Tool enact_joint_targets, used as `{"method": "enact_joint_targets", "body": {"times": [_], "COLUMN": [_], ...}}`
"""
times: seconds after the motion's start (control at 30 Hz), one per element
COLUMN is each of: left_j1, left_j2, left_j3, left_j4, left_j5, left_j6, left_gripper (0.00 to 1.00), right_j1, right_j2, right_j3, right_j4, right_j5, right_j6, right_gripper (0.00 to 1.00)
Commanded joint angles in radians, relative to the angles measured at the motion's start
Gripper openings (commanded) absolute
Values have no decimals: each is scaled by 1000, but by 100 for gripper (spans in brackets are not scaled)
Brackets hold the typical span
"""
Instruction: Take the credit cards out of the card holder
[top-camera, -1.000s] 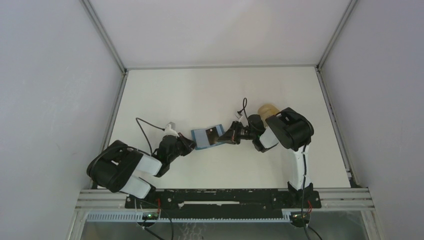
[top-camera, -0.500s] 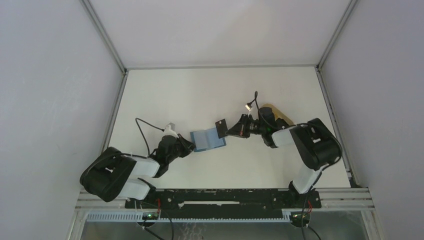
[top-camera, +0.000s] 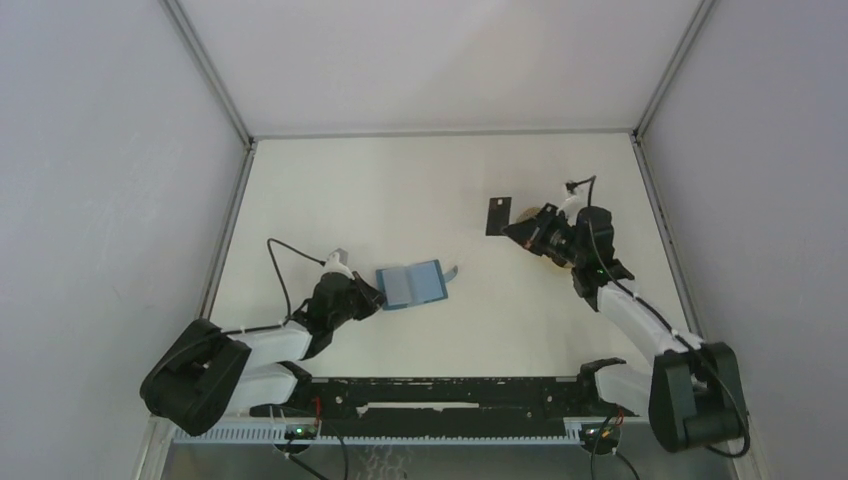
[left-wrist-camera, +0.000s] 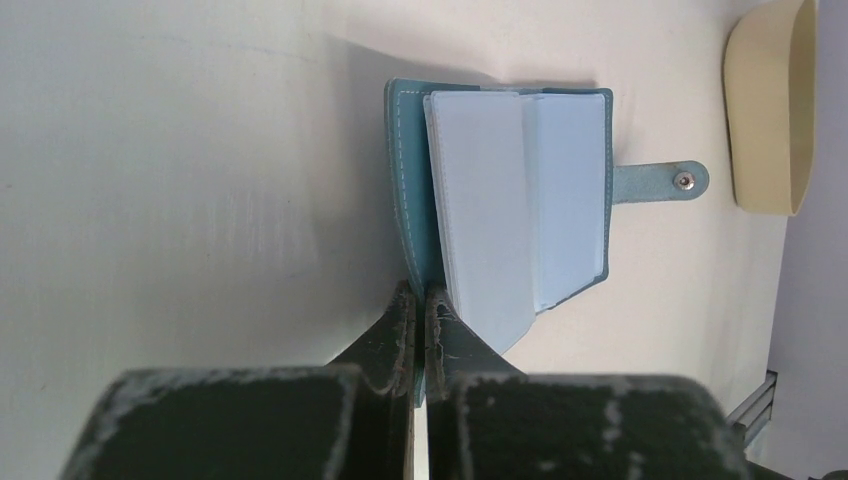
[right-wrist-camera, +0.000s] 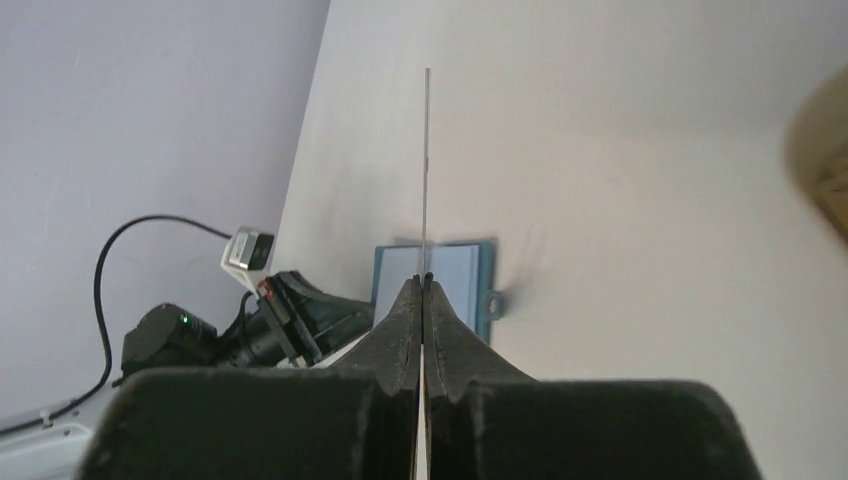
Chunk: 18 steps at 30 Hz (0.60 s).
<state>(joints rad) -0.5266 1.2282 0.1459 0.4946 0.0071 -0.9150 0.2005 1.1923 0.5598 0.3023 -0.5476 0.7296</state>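
1. Credit card (top-camera: 497, 216) location: one dark card is clamped between the closed jaws of the right gripper (top-camera: 518, 229); it is held above the table (top-camera: 400, 180), well apart from the card holder (top-camera: 412, 284); a pale tan object (top-camera: 545, 214) lies just behind that gripper.
2. Card holder location: it lies open on the table; one cover edge is pinched by the shut jaws of the left gripper (top-camera: 368, 297).
3. Hazard: the card is gripped near one end only; a slip or twist is judged likely if the arm is swung fast, and the card could then fall short of its resting place.
4. Hazard: the holder looks thin and light; any drift of the left arm would drag it or fold it shut; whether cards remain in its pale sleeves cannot be told.
5. Orientation: the card projects straight out beyond the fingertips and is seen edge-on from the right wrist; its long axis runs near-to-far in the top view; the open holder's long axis runs left to right, with the snap tab (top-camera: 452, 272) pointed towards the right arm.
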Motion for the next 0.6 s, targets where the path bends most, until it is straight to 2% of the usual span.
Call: {"method": "enact_joint_targets", "body": {"times": [0.0,0.13,0.3,0.57], "left_j1": [4,4,4,13], "left_j2": [-32,-47,-36,-39], "left_j3": [-9,5,32,28], "left_j4": [-233,-251,-254,-250], "left_j5": [-41,-44,-29,-15], "left_j6": [80,97,113,128], "left_gripper": [0,0,0,0], "right_j1": [-79,-182,-386,-446], "right_j2": [-147,-223,-290,-318], "right_j3": [-33,-42,-79,-174], "right_j4": [-142,-255,-336,-363], "right_j5": [105,109,74,167], "right_j6": [-3,-23,11,134], "right_gripper": [0,0,0,0]}}
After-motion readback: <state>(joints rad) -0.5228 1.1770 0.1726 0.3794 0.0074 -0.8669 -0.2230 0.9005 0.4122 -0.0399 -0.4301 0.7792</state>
